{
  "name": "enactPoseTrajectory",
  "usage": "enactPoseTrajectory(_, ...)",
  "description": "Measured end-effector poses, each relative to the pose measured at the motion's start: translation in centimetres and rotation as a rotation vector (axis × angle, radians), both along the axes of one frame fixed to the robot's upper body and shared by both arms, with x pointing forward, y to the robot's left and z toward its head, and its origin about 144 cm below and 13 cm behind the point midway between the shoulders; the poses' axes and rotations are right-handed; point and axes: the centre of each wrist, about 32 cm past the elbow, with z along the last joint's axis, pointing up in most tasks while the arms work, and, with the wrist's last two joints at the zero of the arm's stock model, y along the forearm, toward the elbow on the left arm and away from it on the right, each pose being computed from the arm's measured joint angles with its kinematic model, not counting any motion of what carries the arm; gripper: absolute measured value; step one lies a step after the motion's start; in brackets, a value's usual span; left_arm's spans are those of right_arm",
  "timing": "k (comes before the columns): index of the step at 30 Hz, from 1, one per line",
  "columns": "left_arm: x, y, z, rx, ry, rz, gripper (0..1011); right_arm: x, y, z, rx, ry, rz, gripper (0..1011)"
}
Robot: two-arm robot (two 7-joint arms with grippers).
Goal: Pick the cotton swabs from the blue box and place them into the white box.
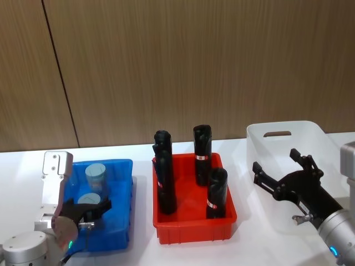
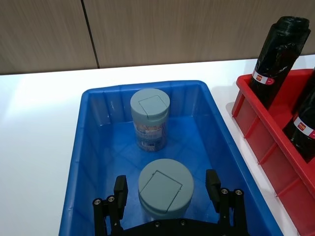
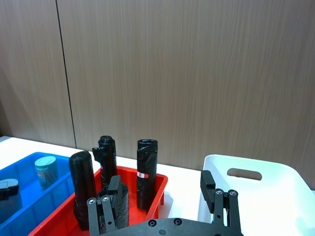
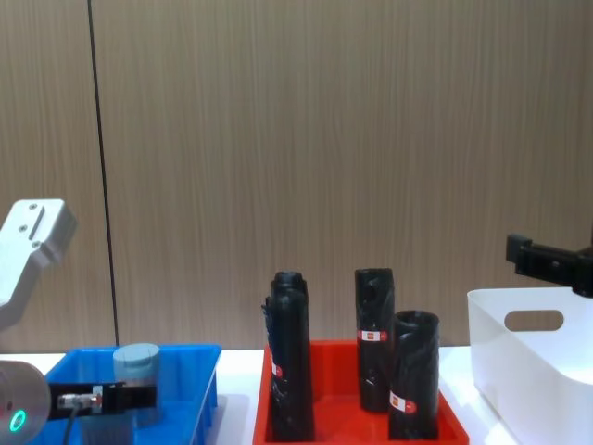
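Two cotton swab jars stand in the blue box (image 1: 121, 219). The far jar (image 2: 150, 117) is upright near the back wall. The near jar (image 2: 165, 188) sits between the fingers (image 2: 120, 192) of my left gripper (image 1: 91, 207), which is open, low in the box, with a gap on each side of the lid. In the chest view the far jar (image 4: 136, 358) rises above the blue box (image 4: 181, 375). My right gripper (image 1: 275, 159) hangs open over the near left part of the white box (image 1: 310, 133), holding nothing. The white box (image 3: 275, 172) also appears in the right wrist view.
A red tray (image 1: 194, 230) with several upright black rolls (image 1: 202, 145) stands between the blue and white boxes. A brown wood-panel wall runs behind the white table (image 1: 33, 158).
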Motion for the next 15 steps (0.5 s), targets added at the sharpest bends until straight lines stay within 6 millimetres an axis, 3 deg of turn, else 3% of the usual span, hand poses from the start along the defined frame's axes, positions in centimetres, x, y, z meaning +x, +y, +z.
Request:
enactPoseTrajectory(7, 0.52, 0.16, -0.48, -0.013, 0.015, -0.008, 958, 0.0, 0.0, 0.0, 0.0, 0.0, 0.0, 1002)
enactPoseTrajectory(15, 0.72, 0.26, -0.8, -0.02, 0.02, -0.011, 730, 0.0, 0.0, 0.0, 0.0, 0.0, 0.0, 1002)
